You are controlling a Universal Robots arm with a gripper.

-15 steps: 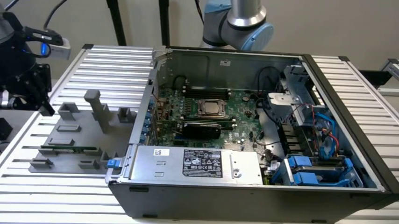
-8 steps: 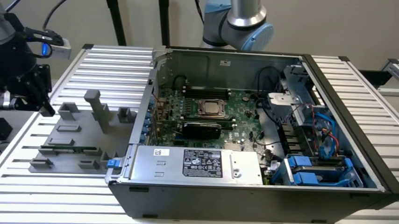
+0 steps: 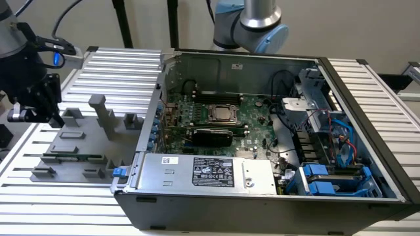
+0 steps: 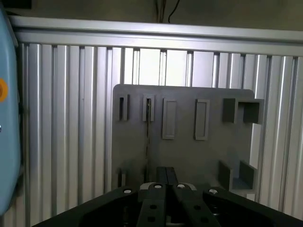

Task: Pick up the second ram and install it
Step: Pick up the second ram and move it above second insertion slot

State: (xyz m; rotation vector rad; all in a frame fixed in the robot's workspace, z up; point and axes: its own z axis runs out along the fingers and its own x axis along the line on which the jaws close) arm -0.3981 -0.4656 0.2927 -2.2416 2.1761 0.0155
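Exterior view: counted one open computer case (image 3: 276, 209), one grey fixture plate (image 3: 78, 145), one gripper (image 3: 36, 118), one second ram (image 3: 74, 158). Arm hanging over plate's edge at exterior view's left, gripper pointed down, fingers (image 4: 154, 203) clenched together on nothing. Second ram seated in plate, below gripper and toward exterior view's right, apart from it; long axis level, running exterior view's left to right.
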